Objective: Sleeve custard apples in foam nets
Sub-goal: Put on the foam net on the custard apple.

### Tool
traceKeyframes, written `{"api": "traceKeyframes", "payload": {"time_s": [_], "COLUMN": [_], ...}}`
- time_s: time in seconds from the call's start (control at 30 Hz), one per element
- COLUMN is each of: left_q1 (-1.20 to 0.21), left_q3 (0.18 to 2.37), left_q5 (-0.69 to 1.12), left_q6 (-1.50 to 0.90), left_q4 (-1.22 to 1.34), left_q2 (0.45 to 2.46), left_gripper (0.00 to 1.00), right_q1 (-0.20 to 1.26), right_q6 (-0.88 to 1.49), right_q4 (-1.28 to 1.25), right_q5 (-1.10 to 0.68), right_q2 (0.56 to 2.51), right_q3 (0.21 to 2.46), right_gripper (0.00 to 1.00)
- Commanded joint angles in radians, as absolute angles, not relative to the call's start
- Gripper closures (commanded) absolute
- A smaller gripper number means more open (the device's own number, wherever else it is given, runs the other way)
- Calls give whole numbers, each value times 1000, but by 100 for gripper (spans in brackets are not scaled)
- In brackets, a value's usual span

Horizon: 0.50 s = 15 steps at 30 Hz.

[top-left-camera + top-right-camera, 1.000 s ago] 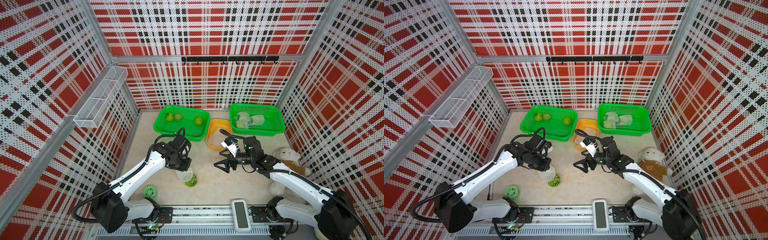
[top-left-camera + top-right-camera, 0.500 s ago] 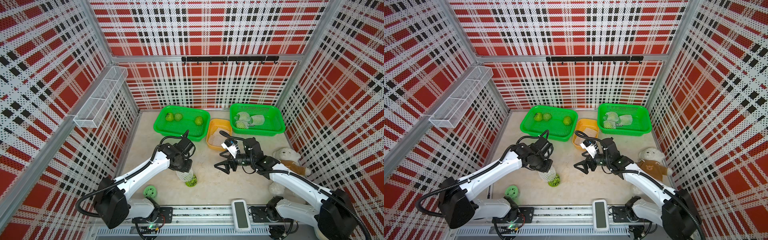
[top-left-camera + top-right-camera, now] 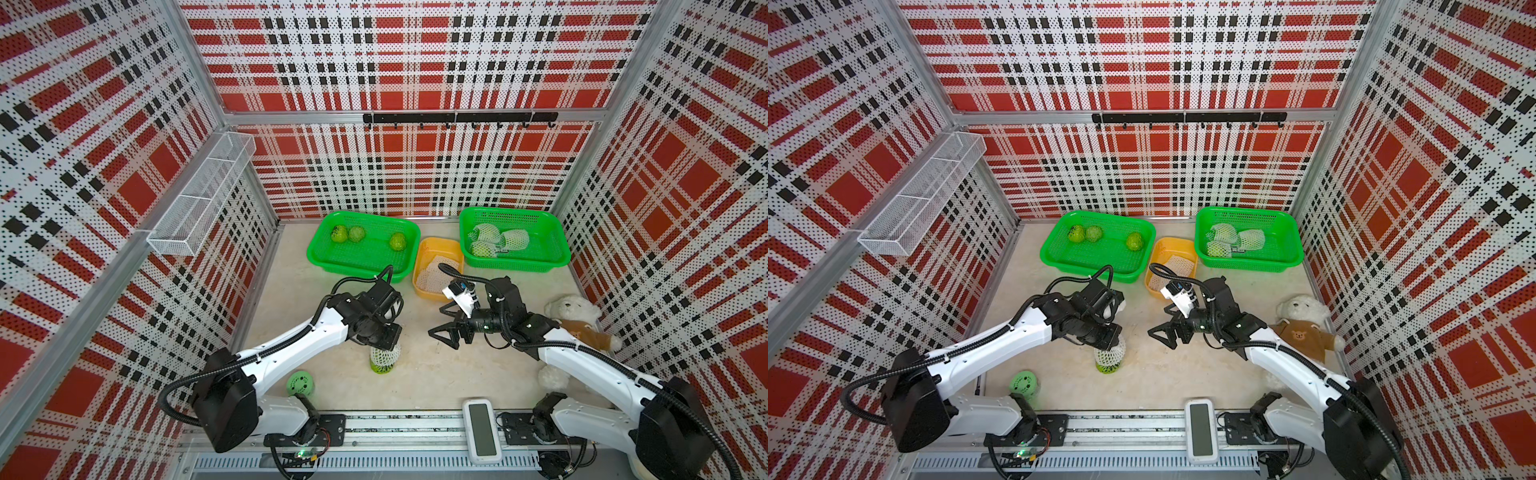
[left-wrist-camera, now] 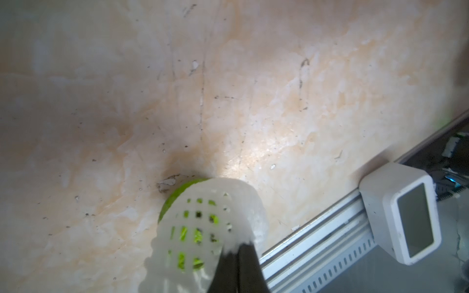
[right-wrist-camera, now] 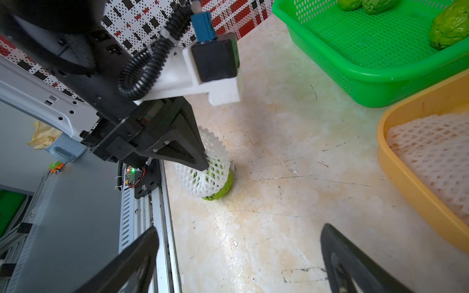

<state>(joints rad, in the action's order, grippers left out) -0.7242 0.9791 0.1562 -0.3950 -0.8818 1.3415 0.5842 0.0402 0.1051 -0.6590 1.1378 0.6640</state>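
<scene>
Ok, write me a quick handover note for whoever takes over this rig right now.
The left gripper is shut on the top of the foam net, which is pulled partway over a custard apple standing on the table; the fruit's base shows bare.
The right gripper is open, empty, hovering mid-table.
Done: three sleeved custard apples in the green basket on the right arm's side.
To do: finish this one, then three bare custard apples in the other green basket; spare nets in the yellow tray.
</scene>
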Motion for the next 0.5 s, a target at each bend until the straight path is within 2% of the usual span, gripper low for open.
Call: {"api": "traceKeyframes", "payload": {"time_s": [0.0,0.1,0.27,0.47], "left_q1": [-684,-675,-682,-765], "left_q3": [960,963,942,948], "left_q5": [56,-3,70,127], "left_q6": [-436,-442,-433,-427], "left_q4": [-893,-936,-940,-896], "left_q2": [1295,1231,1214,1282], "left_gripper": [100,100,100,100], "right_q1": [590,590,590,589], "right_q6": [18,16,17,20], "right_q4": [67,71,51,49], "right_q5": [-647,-650,-664,-673], "right_q2": [1118,1123,1146,1155], "right_q3": [647,645,651,657], "right_gripper": [0,0,0,0]}}
